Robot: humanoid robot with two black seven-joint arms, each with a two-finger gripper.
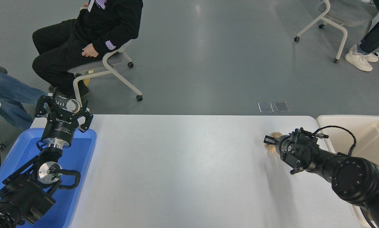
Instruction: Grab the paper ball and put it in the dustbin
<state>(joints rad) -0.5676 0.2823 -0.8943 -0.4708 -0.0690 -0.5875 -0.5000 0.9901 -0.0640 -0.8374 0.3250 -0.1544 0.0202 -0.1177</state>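
Paper ball sits in right gripper, fingers closed round it, low over table; dustbin lies just right. Left gripper parked open far left.

You have a tan-brown paper ball against the black right tool, on a plain white counter. Beside it sits a cream-beige dustbin. The black left tool hangs over a bright blue tray.
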